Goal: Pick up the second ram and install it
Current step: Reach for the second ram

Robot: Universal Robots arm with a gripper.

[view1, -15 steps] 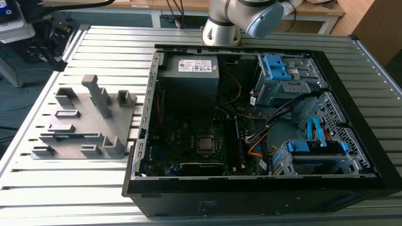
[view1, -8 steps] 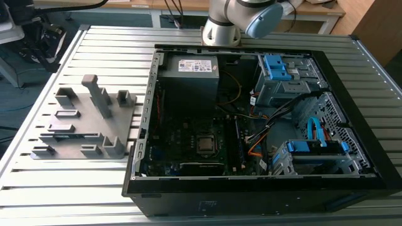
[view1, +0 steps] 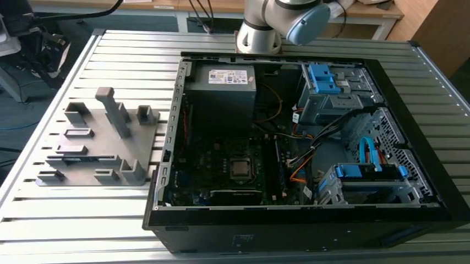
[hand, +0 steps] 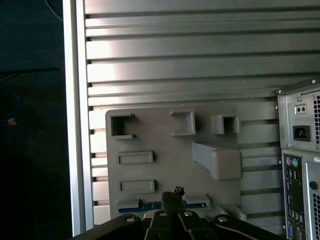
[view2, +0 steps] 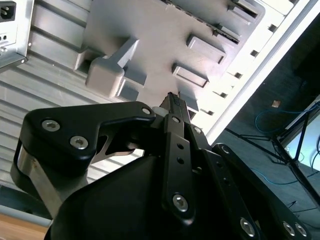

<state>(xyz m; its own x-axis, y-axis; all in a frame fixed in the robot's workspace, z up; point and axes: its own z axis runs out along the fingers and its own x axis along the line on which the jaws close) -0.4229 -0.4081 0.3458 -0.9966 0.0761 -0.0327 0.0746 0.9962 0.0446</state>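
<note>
The hand (hand: 173, 194) is pinched closed and holds nothing. In the first wrist view its tips show in front of the second ram (hand: 142, 206), a thin blue strip lying in a slot of the gray holder (hand: 165, 170). The holder rests on the ribbed metal surface (hand: 175, 65), beside the open computer (view1: 294, 137).

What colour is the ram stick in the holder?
The second ram is blue; first wrist view shows it best.
</note>
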